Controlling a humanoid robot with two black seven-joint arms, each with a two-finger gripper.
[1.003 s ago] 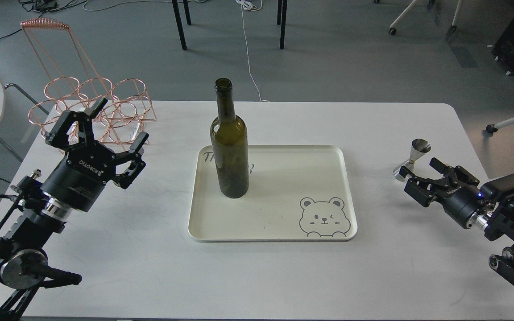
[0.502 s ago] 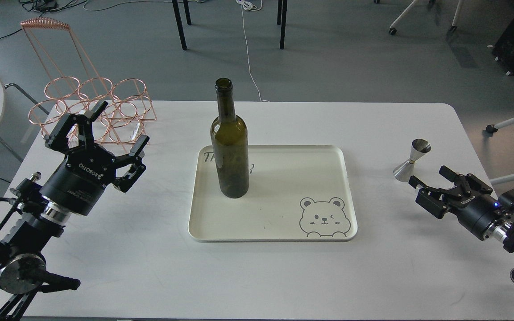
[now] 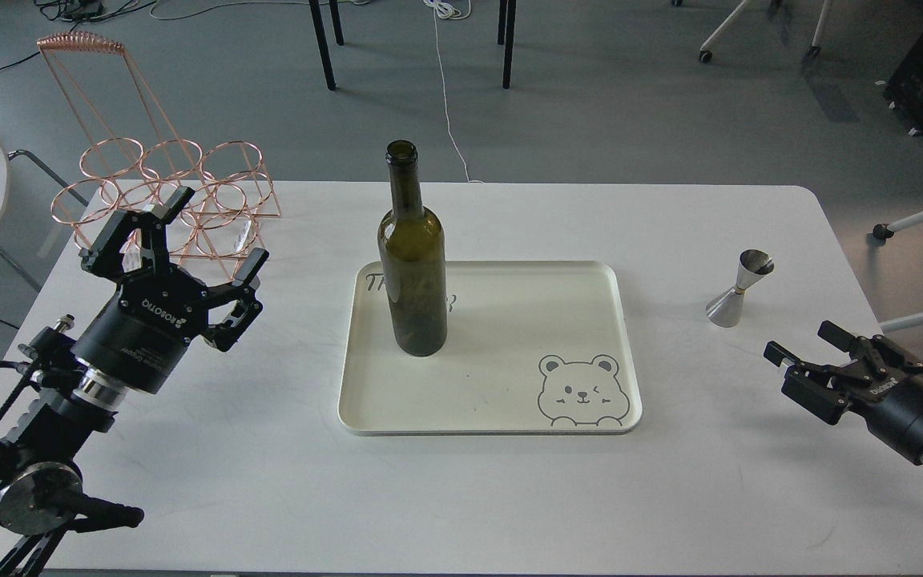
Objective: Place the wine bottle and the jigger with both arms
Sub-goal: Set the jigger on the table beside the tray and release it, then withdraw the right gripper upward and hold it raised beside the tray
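Observation:
The dark green wine bottle (image 3: pixel 413 256) stands upright on the left part of the cream tray (image 3: pixel 501 401). The silver jigger (image 3: pixel 740 288) stands upright on the white table, to the right of the tray. My left gripper (image 3: pixel 209 228) is open and empty, over the table left of the tray, well apart from the bottle. My right gripper (image 3: pixel 800 340) is open and empty, low over the table, below and right of the jigger and apart from it.
A copper wire bottle rack (image 3: pixel 161 196) stands at the table's back left, just behind my left gripper. The tray has a bear drawing (image 3: pixel 583 391) at its front right. Chair and table legs stand on the floor behind the white table (image 3: pixel 509 497).
My right gripper has drawn back down and right, away from the jigger, which stays standing on the table. My left gripper has barely shifted. The bottle has not moved.

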